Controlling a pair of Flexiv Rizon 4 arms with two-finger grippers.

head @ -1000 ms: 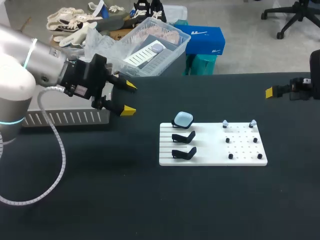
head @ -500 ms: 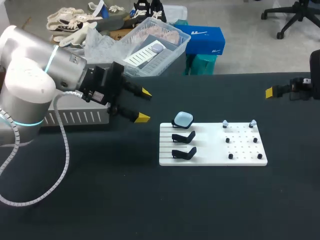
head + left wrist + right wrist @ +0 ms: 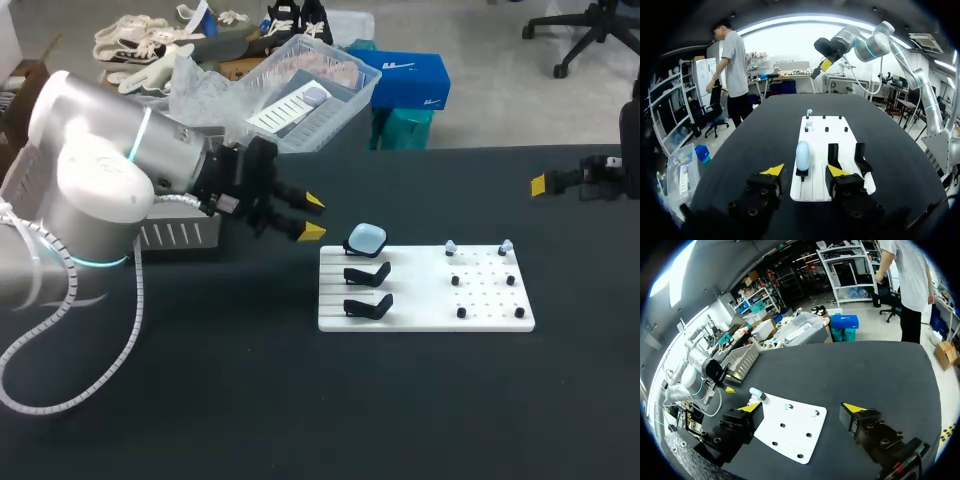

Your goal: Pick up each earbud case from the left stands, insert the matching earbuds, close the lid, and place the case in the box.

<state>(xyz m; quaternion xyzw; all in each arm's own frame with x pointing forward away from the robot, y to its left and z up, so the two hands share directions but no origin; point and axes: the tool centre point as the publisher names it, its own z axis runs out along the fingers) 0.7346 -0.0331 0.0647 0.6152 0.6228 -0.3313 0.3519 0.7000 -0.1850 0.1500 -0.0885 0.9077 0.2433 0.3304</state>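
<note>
While my left gripper (image 3: 313,217) hangs with fingers apart just beside the white board (image 3: 430,302), the pale blue earbud case (image 3: 366,238) sits on the stand (image 3: 801,173) at its far left corner. It seems light, smooth and slippery, so I should pinch its two broad sides gently. My right gripper (image 3: 802,408) has its fingers apart too.

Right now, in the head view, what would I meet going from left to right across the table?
left gripper → earbud case → first earbud → second earbud → right gripper
</note>
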